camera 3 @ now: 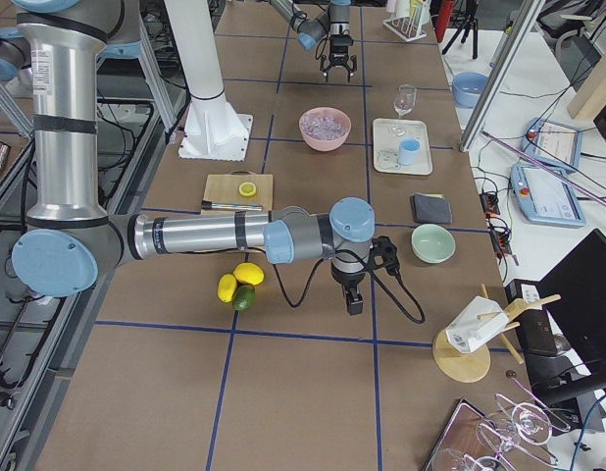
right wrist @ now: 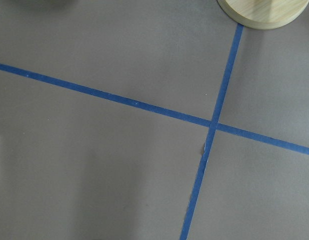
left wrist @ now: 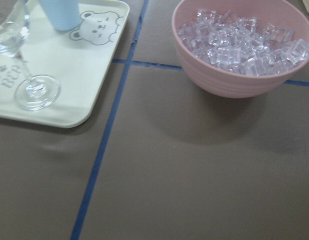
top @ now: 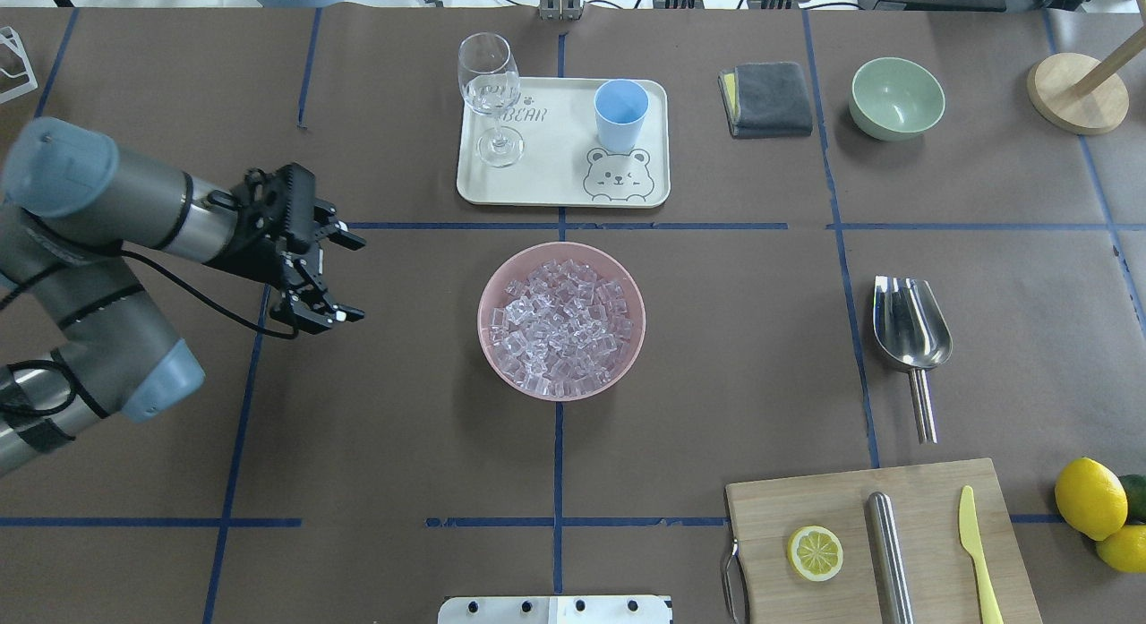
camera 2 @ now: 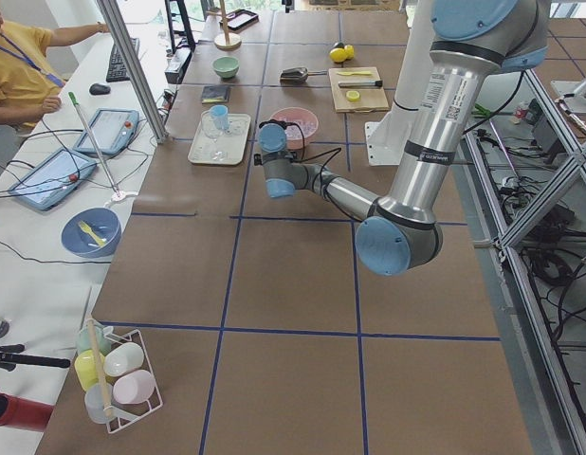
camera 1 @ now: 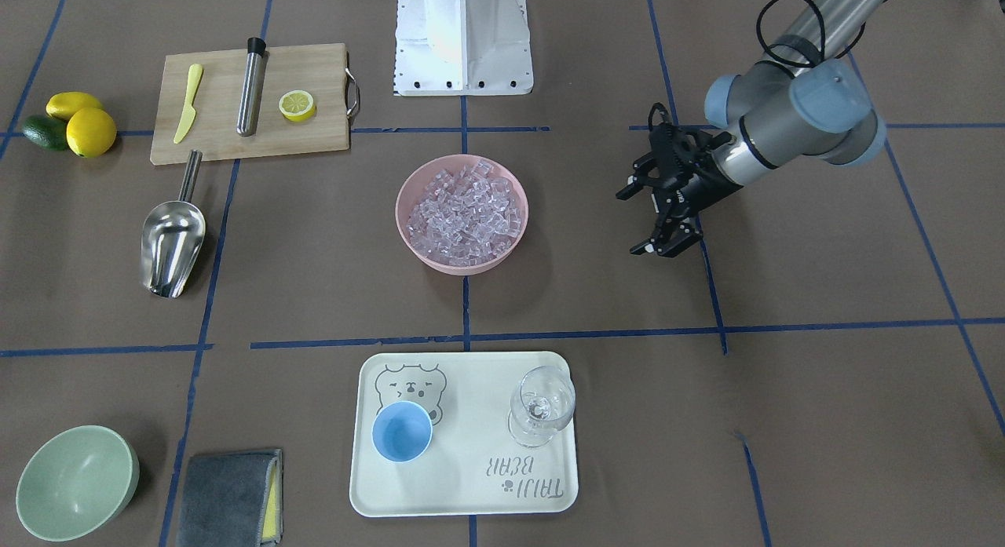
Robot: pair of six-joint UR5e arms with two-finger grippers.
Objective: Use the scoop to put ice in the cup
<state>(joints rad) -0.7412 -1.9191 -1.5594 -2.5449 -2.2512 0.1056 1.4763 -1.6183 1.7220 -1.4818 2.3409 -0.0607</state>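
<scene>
The ice (top: 561,324) is a heap of clear cubes in a pink bowl (top: 491,284) at the table's middle. It also shows in the left wrist view (left wrist: 239,42). The light-blue cup (top: 620,114) stands upright on a cream tray (top: 555,181) beyond the bowl. The steel scoop (top: 910,324) lies flat to the bowl's right, its handle pointing toward the robot. My left gripper (top: 345,279) is open and empty, hovering left of the bowl. My right gripper (camera 3: 354,299) shows only in the exterior right view, high over the table far from the scoop. It is open.
A stemmed glass (top: 490,91) stands on the tray beside the cup. A cutting board (top: 877,543) holds a lemon half, a steel tube and a yellow knife. Lemons (top: 1090,499), a green bowl (top: 897,98), a grey cloth (top: 766,98) and a wooden stand (top: 1077,91) lie on the right side.
</scene>
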